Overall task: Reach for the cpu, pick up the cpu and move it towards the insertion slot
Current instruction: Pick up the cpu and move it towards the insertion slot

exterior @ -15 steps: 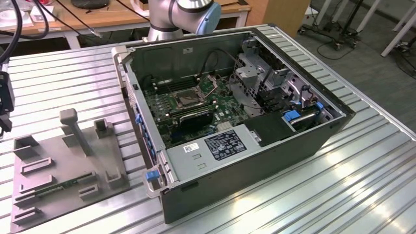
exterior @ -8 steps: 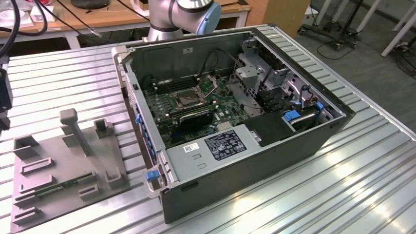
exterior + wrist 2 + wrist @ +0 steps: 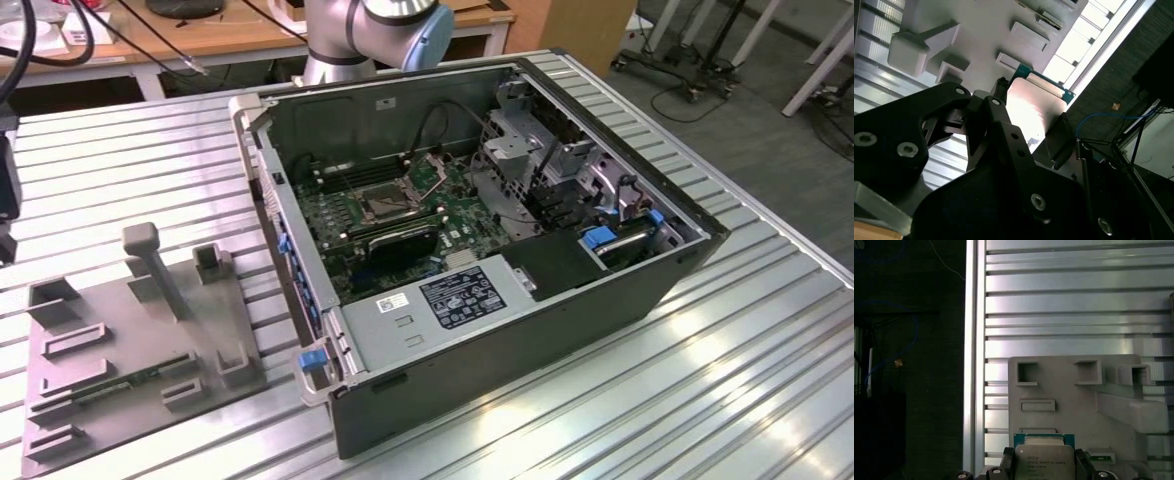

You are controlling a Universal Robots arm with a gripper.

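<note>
Closest to the lens in the second wrist view were your two black fingers (image 3: 999,115), closed narrow on the cpu (image 3: 1036,102). They pinched it by opposite edges, probably to keep the pads off the silvery top plate and the underside. In the first wrist view the cpu (image 3: 1044,462) sat with its plate facing the camera and its greenish rim showing along one side. You held it over the near edge of the grey tray (image 3: 1064,390), and whether it had fully cleared the tray could not be told. It seemed to be held flat so that it could later meet a socket that also faces up. In the exterior view the computer case (image 3: 534,330) lay on its side on the bench (image 3: 747,380) with its panel off, so the green motherboard (image 3: 441,215) faced upward. The insertion slot (image 3: 378,200) was open to an approach from above. That slot stood well apart from the tray (image 3: 134,340), which lay toward the exterior view's left. By count you had one cpu, one insertion slot, one case, one tray, one tall post (image 3: 147,260) on that tray, and one green memory stick (image 3: 127,385) lying in a recess.
</note>
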